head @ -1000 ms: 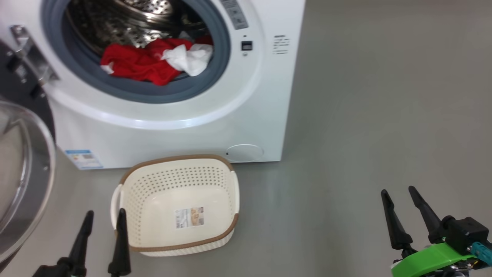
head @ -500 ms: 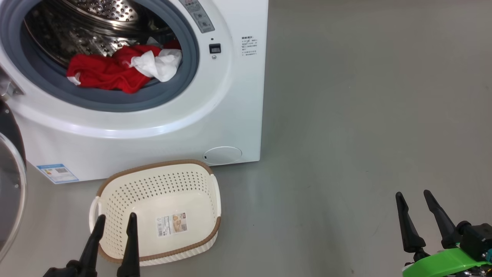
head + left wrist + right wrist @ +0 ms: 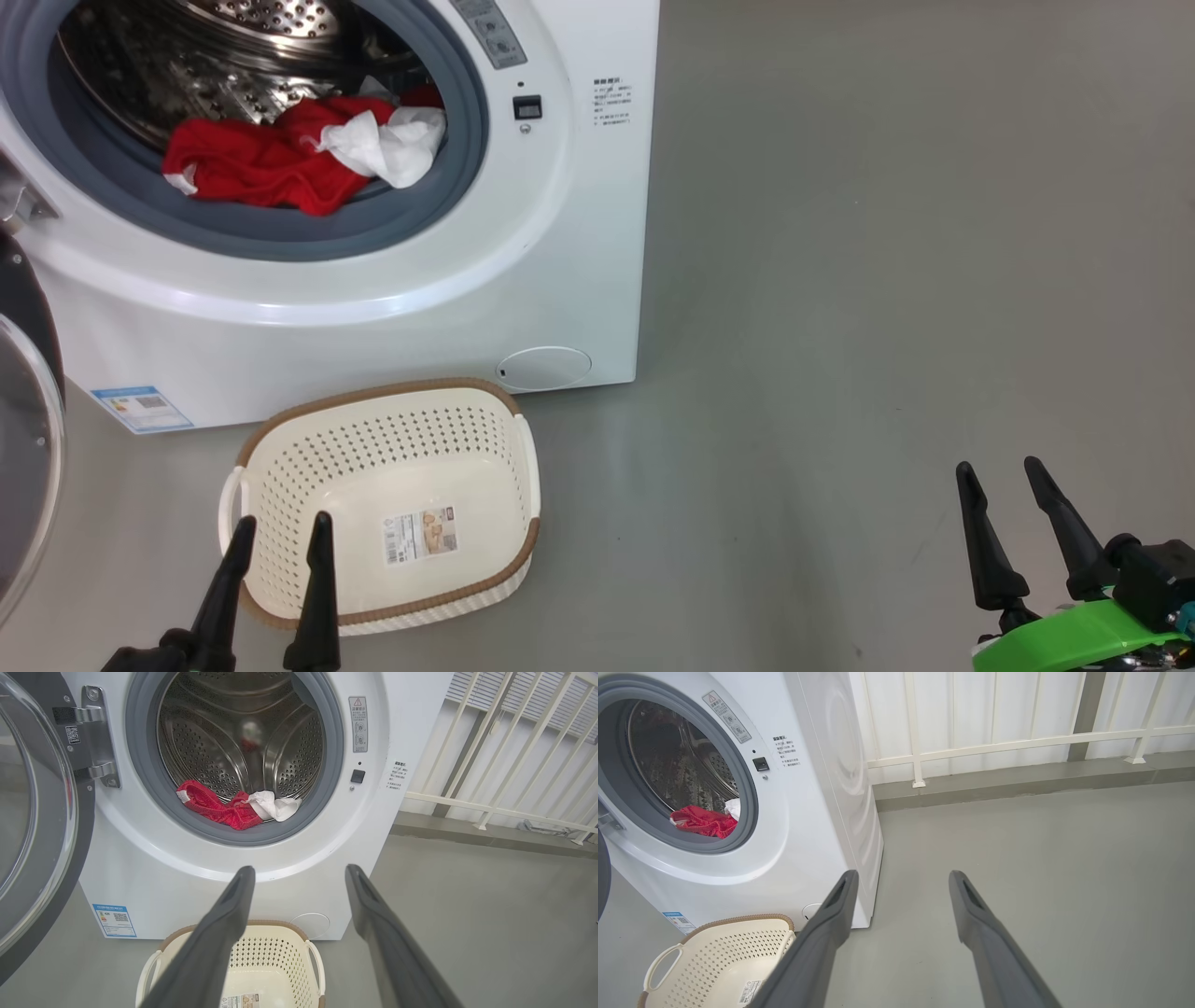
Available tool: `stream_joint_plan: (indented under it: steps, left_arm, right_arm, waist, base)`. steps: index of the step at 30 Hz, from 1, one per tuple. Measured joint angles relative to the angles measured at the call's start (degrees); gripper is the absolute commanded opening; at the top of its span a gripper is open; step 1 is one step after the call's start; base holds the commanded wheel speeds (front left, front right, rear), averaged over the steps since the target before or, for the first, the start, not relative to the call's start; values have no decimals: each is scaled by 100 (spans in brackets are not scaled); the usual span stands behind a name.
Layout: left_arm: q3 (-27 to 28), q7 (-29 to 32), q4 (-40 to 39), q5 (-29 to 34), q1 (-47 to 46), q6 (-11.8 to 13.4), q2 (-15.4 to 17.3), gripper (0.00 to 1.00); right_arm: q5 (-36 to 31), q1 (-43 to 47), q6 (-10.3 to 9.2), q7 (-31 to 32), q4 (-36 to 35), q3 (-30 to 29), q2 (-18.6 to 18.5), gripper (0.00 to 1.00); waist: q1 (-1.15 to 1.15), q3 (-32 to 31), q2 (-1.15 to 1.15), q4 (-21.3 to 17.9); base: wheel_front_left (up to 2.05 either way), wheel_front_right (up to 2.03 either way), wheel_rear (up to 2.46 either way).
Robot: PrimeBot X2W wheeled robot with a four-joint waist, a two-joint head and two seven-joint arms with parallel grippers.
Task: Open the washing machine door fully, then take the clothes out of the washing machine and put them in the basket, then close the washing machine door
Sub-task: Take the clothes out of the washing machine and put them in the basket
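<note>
- Left gripper (image 3: 285,516): the two dark fingers are spread wide with nothing between them. In the head view the tips line up over the left end of the basket (image 3: 392,387). Can't tell how high above it they hang.
- The basket sits on the floor (image 3: 887,280) just ahead of and below those left fingers, right in front of the washing machine (image 3: 579,233). The paper label (image 3: 420,535) on its bottom is just to the right of the right-hand fingertip.
- The clothes (image 3: 261,168) are well beyond the left fingertips, up ahead in the low front of the drum (image 3: 210,742). It's a red bundle slumped onto the grey gasket (image 3: 280,238), with a white cloth (image 3: 392,149) lying on its right end.
- The washing machine door (image 3: 37,812) hangs swung open off to the left of the left fingers, with its glass bowl facing out.
- The blue label (image 3: 140,408) is low on the machine front, ahead and left of the left fingers. The round flap (image 3: 544,367) is ahead and to their right, just past the basket's far corner.
- Right gripper (image 3: 997,463): fingers also spread wide and holding nothing, over bare floor. The machine and basket are well off to their left, and a white railing (image 3: 994,746) runs far ahead of the tips.
</note>
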Motion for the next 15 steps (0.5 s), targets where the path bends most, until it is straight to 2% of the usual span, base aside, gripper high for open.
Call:
stream_joint_plan:
  steps: [7, 15]
  left_arm:
    - [-19, 0, -34, -49, -26, 0, 0, 100]
    - [-18, 0, -38, -42, -151, 0, 0, 100]
  right_arm:
    - [1, -5, 0, 1, -7, 33, 1, 100]
    - [1, -28, 0, 1, -5, 65, 4, 100]
  waist:
    - [0, 76, 0, 10]
    - [0, 136, 0, 14]
  base:
    - [55, -55, 0]
    - [138, -138, 0]
